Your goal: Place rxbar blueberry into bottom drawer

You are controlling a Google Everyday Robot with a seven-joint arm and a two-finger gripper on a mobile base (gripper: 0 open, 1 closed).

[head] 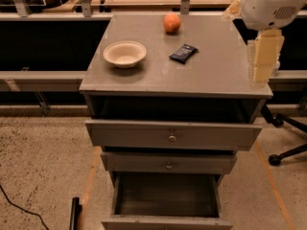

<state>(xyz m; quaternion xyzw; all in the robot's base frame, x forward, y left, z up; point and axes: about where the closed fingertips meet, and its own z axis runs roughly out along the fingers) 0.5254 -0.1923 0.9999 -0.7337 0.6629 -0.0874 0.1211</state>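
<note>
The tool (pixel 263 61) hangs over the right edge of the bench (pixel 211 75); whether it is apart or together I cannot tell. The bar (pixel 183 53) lies on the bench, between the bowl (pixel 124 54) and the tool, near the orange (pixel 171 23). The bottom drawer (pixel 168 195) stands pulled out.

Cabinet top (pixel 211 73): rxbar blueberry (pixel 183 53) lies flat near the centre, with a cream bowl (pixel 124 54) to its left and an orange (pixel 171 23) behind it | Drawers: bottom drawer (pixel 165 222) pulled out, dark interior showing; top drawer (pixel 144 134) partly out | Gripper (pixel 263 61): hangs pointing down over the cabinet's right edge, well apart from the bar
</note>
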